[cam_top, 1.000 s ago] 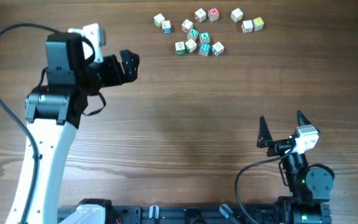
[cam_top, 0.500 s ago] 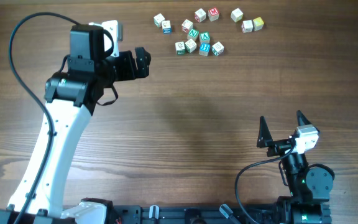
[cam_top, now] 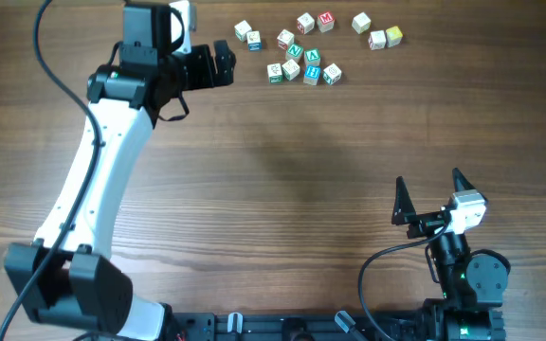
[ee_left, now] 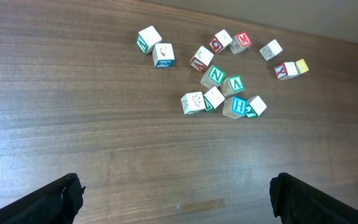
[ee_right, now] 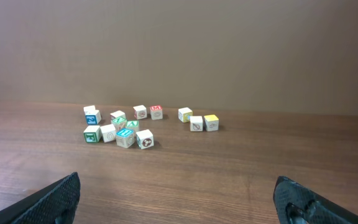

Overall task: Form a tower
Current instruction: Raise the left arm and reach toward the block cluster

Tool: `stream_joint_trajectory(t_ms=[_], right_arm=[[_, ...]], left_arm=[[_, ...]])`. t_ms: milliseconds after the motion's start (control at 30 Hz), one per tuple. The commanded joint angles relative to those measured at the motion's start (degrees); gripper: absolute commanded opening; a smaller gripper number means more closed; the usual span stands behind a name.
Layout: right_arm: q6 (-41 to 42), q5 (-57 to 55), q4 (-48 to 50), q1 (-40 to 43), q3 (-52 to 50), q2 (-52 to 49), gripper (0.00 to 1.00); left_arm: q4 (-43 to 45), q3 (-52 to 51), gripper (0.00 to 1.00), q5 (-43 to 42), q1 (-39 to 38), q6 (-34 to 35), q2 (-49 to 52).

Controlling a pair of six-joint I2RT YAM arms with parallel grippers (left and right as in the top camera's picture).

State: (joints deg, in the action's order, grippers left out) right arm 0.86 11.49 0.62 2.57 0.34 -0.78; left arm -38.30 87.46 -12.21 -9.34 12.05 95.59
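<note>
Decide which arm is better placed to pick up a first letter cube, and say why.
Probably left. The left arm reaches just beside the scattered letter cubes, jaws open, cubes in its wrist view. The right arm sits far from them.

The table (cam_top: 301, 189) is brown wood with a plain grain, smooth and mostly matt. The cubes (cam_top: 303, 57) are pale wood, their smooth faces printed in colour. The left arm (cam_top: 93, 199) has a glossy white plastic shell and matt black joints. The left gripper (cam_top: 224, 63) and right gripper (cam_top: 428, 185) look like matt black plastic.
</note>
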Motion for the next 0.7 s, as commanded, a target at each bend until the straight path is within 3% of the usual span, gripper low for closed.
stream_joint_trajectory(t_ms=[0, 267, 667], right_arm=[[0.7, -0.5, 0.2, 0.2, 0.0, 0.2, 1.0], [0.7, -0.5, 0.2, 0.2, 0.0, 0.2, 1.0], [0.7, -0.5, 0.2, 0.2, 0.0, 0.2, 1.0]], left_arm=[[2.0, 2.3, 1.0, 0.6, -1.3, -1.4, 0.9], [6.9, 2.3, 1.0, 1.3, -1.8, -1.1, 1.9], [12.0, 2.3, 1.0, 1.2, -7.0, -1.4, 11.3]])
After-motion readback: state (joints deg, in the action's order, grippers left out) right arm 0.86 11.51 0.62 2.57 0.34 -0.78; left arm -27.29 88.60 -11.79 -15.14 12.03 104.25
